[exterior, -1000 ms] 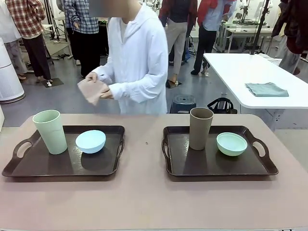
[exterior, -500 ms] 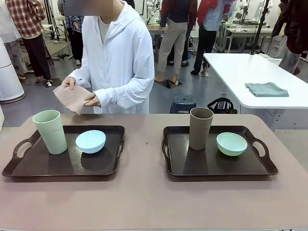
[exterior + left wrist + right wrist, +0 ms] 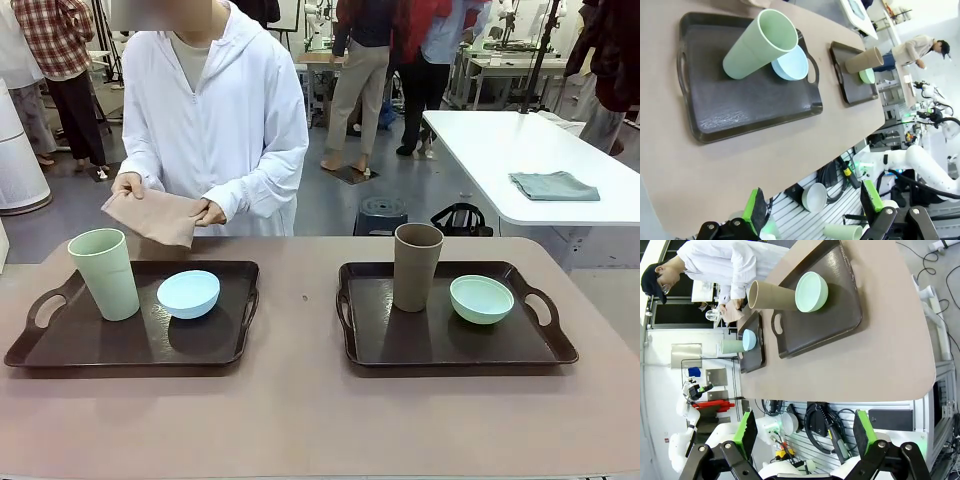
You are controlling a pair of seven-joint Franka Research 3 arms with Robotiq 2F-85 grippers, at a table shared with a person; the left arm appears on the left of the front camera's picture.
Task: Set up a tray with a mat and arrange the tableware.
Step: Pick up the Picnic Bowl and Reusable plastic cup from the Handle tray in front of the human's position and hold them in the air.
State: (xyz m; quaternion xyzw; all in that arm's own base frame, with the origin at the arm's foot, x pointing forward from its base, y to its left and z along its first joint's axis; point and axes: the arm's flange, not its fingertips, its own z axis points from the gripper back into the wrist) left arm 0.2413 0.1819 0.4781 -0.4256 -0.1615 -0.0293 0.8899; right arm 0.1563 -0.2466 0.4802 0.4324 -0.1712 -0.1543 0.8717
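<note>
Across the table [image 3: 300,420] a person [image 3: 230,110] holds a folded mat [image 3: 150,215] behind the left tray [image 3: 100,340]; left gripper [image 3: 814,202] and right gripper [image 3: 805,427] gape wide, empty

Left wrist view: my left hand [image 3: 812,204] is cut off by the 6 o'clock edge, so nothing below its fingers can be seen. The pale green cup [image 3: 757,45] hides the 9 o'clock side of the light blue bowl [image 3: 792,64]. The brown cup [image 3: 864,60] covers the 12 o'clock part of the mint green bowl [image 3: 867,76].

Right wrist view: my right hand [image 3: 804,432] is likewise cut off at 6 o'clock. The right tray [image 3: 840,310] runs out of frame at 12 o'clock.

Front view: the mat [image 3: 155,215] hides part of the person's fingers. The counter [image 3: 300,420] hides the person below the waist and is itself cut off at 6 o'clock.
</note>
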